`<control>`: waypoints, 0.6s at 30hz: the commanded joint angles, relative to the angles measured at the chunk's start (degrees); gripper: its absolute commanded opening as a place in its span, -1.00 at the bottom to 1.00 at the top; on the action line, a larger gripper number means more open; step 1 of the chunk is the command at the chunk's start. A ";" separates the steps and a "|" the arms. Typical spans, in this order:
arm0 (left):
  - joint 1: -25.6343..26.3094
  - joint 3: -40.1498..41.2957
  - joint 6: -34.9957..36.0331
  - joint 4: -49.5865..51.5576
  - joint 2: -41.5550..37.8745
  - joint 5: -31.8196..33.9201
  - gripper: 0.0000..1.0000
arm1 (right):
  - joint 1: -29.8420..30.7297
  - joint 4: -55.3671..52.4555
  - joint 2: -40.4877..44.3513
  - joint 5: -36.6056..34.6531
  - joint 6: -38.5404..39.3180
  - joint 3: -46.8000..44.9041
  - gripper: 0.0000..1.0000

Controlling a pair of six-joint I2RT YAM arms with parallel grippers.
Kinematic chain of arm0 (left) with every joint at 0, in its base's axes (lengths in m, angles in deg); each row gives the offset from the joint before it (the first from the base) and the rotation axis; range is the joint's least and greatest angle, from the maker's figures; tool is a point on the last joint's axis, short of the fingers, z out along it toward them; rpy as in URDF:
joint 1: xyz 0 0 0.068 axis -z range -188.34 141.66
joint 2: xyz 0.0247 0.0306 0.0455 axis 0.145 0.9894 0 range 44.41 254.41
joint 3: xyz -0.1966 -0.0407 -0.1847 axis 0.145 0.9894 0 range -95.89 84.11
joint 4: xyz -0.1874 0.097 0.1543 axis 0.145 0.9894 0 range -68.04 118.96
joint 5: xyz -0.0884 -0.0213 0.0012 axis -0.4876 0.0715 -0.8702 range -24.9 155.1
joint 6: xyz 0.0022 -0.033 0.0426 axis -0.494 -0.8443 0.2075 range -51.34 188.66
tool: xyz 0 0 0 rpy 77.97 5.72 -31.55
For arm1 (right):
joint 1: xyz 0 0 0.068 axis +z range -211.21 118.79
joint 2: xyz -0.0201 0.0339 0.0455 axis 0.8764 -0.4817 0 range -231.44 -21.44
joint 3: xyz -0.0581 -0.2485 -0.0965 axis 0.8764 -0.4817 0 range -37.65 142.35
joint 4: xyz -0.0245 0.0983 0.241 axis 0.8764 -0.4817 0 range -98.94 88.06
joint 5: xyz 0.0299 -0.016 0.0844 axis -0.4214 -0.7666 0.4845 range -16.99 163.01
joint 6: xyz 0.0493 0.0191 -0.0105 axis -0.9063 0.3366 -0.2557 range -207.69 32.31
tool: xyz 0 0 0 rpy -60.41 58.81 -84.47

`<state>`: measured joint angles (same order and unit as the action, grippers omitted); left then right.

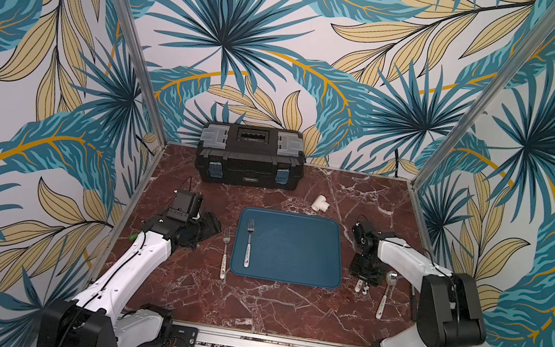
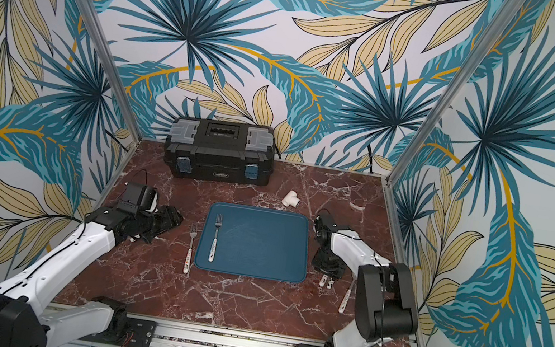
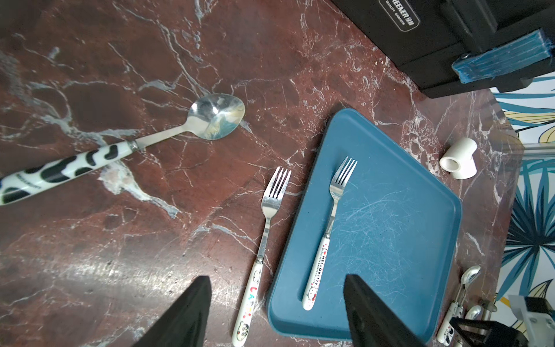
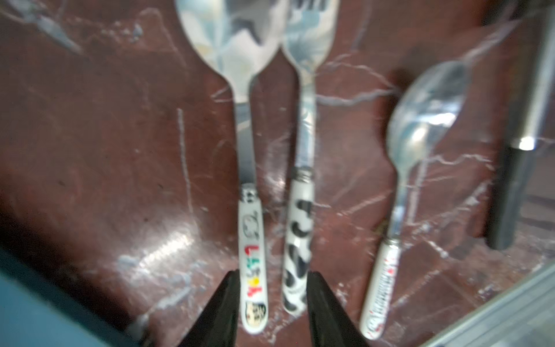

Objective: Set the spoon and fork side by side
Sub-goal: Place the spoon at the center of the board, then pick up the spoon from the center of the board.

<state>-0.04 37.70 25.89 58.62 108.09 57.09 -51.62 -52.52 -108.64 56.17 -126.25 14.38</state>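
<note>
In the right wrist view a spoon (image 4: 240, 45) with a coloured-lettering handle and a fork (image 4: 304, 135) with a black-and-white cow-pattern handle lie parallel on the marble, a narrow gap between them. My right gripper (image 4: 274, 273) stands over their handle ends, open, one finger outside each handle. In a top view only those handle ends (image 1: 361, 288) show below the right gripper (image 1: 363, 282), right of the blue tray (image 1: 315, 233). My left gripper (image 3: 276, 300) is open and empty, left of the tray.
One fork (image 3: 336, 192) lies on the tray, another fork (image 3: 270, 210) beside it, and a cow-handled spoon (image 3: 216, 117) further left. A small spoon (image 4: 426, 114) and a knife (image 4: 510, 180) lie right of the pair. A toolbox (image 1: 250, 157) and a white pipe fitting (image 1: 320, 204) sit behind.
</note>
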 commanded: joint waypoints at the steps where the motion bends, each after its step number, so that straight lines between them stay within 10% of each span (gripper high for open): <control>1: -0.38 -0.97 3.05 -0.97 -0.65 0.15 0.51 | -3.38 -6.08 8.86 -4.69 -4.22 -4.64 -0.13; 18: -0.56 -1.57 6.70 -0.10 0.44 1.00 0.55 | -19.51 -2.12 1.41 7.72 -3.84 -9.35 -0.09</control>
<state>-0.07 37.68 31.34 58.91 108.13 57.79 -70.62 -56.15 -105.51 60.76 -129.51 6.89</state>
